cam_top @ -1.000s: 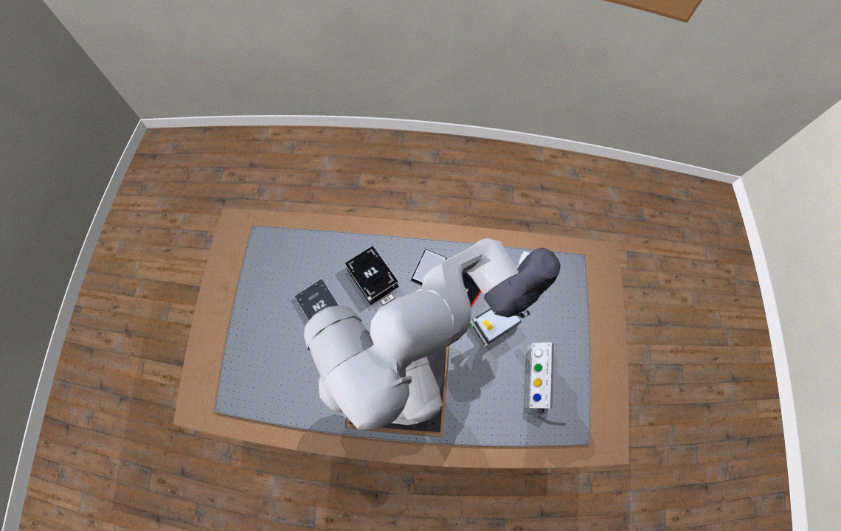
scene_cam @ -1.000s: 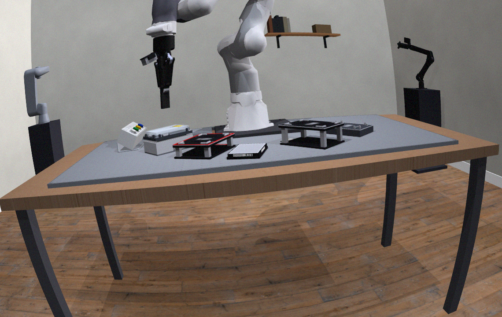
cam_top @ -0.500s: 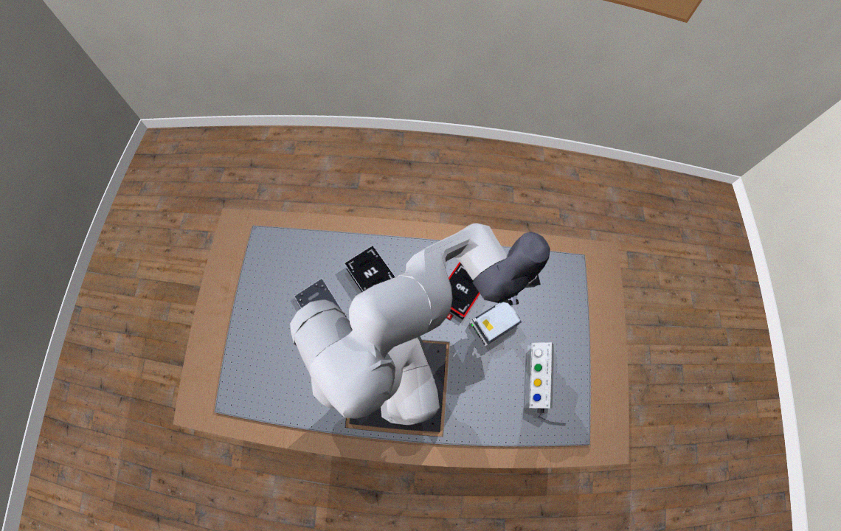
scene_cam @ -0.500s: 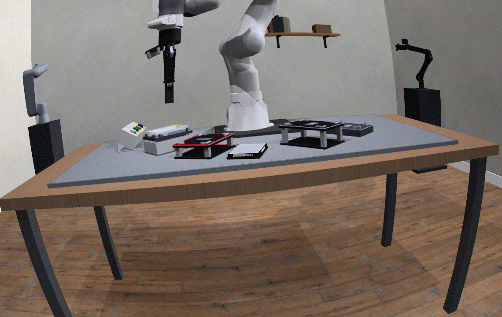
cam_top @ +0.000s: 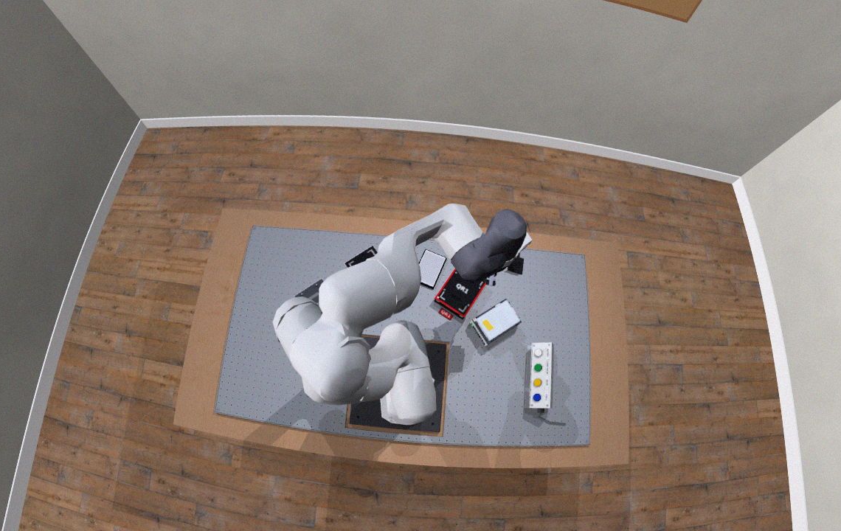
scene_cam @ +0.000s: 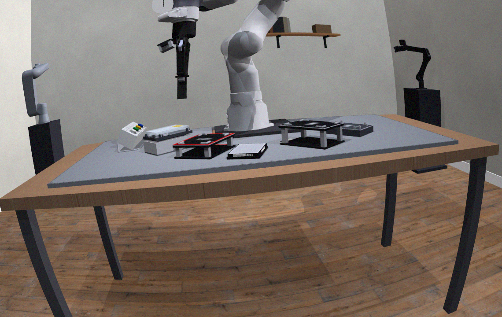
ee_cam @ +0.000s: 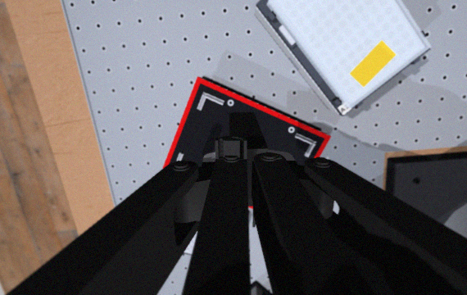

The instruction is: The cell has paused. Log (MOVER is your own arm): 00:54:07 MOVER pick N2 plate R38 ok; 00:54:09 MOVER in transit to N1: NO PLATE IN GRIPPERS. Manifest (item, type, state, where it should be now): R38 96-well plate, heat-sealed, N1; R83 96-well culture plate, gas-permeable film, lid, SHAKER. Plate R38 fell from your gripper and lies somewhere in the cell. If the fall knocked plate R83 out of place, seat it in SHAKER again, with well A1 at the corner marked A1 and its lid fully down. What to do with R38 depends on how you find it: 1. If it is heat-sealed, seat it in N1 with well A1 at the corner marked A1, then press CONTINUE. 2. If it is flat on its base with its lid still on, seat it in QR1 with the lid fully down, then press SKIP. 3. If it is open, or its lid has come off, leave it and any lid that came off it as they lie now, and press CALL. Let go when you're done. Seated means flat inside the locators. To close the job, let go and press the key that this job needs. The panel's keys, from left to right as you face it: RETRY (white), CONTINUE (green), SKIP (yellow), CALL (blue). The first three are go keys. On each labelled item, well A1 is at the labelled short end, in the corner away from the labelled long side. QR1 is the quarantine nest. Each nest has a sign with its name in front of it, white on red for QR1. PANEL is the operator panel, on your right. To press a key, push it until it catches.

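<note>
My gripper (scene_cam: 181,97) (ee_cam: 241,132) is shut and empty, high above QR1 (cam_top: 459,298) (scene_cam: 193,140) (ee_cam: 217,119), the red-edged black nest, which holds no plate. Plate R38 (cam_top: 431,268) (scene_cam: 247,149) lies flat on the pegboard beside QR1, white on top with dark sides and its label facing the exterior camera. I cannot tell whether that top is a seal or a lid. Plate R83 (cam_top: 504,316) (scene_cam: 166,130) (ee_cam: 340,41), with a clear lid and yellow sticker, looks flat on SHAKER (scene_cam: 162,146). The panel (cam_top: 546,389) (scene_cam: 127,138) shows white, green, yellow and blue keys.
N1 (cam_top: 361,257) (scene_cam: 311,125) is a raised black nest on the other side of R38, partly hidden by my arm in the top view. N2 (cam_top: 310,290) (scene_cam: 357,129) is a low grey nest beyond it. The arm's dark base plate (ee_cam: 422,172) lies near SHAKER.
</note>
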Controlling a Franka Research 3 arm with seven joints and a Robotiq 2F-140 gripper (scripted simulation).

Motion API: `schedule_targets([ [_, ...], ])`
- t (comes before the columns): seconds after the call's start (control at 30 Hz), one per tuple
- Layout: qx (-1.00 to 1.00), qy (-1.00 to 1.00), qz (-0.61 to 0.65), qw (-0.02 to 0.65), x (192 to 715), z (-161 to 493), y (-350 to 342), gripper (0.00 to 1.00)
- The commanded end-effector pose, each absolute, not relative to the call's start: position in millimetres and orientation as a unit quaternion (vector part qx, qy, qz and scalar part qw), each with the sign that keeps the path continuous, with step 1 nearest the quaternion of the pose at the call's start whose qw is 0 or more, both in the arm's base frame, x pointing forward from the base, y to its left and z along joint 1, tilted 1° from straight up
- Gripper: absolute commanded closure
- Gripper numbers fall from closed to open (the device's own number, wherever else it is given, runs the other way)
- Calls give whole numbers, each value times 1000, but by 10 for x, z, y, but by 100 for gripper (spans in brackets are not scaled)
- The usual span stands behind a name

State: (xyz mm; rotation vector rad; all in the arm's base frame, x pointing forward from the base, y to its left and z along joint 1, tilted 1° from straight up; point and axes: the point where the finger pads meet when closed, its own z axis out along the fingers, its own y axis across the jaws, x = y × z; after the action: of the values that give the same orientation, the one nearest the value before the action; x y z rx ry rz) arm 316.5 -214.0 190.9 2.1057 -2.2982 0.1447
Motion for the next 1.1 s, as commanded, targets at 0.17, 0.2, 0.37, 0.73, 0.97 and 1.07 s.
schedule_targets([
  [0.17,531,-846,46,8,3452,1876,-1719,90],
  [0.2,531,-846,46,8,3452,1876,-1719,90],
  [0.37,464,-884,48,3,3611,1823,-1447,90],
  [0.73,368,-929,48,-1,3830,1689,-940,90],
  [0.97,282,-958,44,-4,3903,1617,-704,90],
  [1.07,248,-968,42,-5,3927,1588,-613,90],
])
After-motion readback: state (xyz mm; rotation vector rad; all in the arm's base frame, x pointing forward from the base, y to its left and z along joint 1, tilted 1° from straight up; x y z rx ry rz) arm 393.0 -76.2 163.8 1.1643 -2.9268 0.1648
